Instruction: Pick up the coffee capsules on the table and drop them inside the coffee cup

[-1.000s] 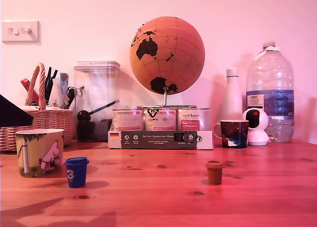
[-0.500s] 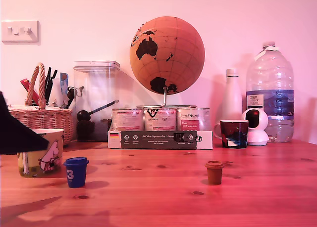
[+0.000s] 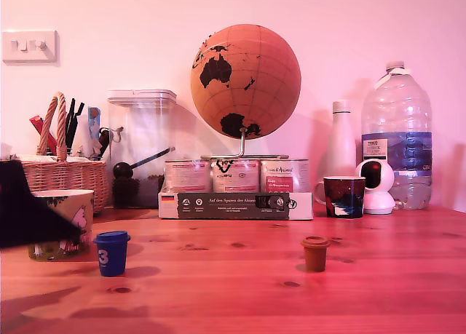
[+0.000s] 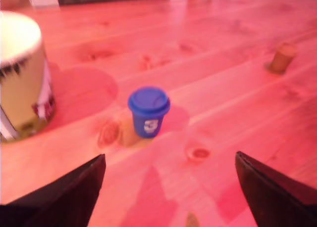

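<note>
The exterior view sits low at the near edge of the tabletop [image 3: 240, 290], level with it, facing the far wall; the wrist view looks down and forward from close above the wood, its pincer [image 4: 171, 187] fingers framing the near edge; both share the blue capsule [image 3: 112, 252] [image 4: 148, 111], brown capsule [image 3: 315, 252] [image 4: 283, 57] and yellow-green mug [image 3: 69, 210] [image 4: 21, 78].

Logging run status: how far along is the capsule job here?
Nothing is done yet: the dark blue plastic capsule marked 3 and the brown plastic capsule both stand on the wooden table, outside the yellow-green cartoon mug. In hand: the gripper, jaws open and empty, faces the blue one. Both pickups remain.
</note>
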Action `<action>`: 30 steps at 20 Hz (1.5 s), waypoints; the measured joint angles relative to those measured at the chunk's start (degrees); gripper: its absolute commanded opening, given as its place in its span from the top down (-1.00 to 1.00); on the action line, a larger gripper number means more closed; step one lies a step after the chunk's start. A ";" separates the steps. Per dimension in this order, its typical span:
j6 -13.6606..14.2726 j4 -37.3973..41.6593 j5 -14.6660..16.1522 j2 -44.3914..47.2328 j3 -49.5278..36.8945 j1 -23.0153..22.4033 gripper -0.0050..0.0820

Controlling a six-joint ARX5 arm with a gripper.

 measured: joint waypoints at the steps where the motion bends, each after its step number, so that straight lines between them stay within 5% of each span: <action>1: 0.00 0.28 0.00 1.46 0.94 0.00 -0.86; 13: 0.07 0.94 -0.17 15.39 10.34 -1.79 -0.86; 22: 2.84 1.42 -1.18 24.90 16.76 -1.81 -0.85; 24: 2.86 1.44 -1.18 24.94 16.76 -1.81 -0.68; 28: 2.86 1.38 -1.18 24.96 16.76 -1.81 0.37; 30: 2.86 1.05 -1.18 24.96 16.76 -1.81 0.63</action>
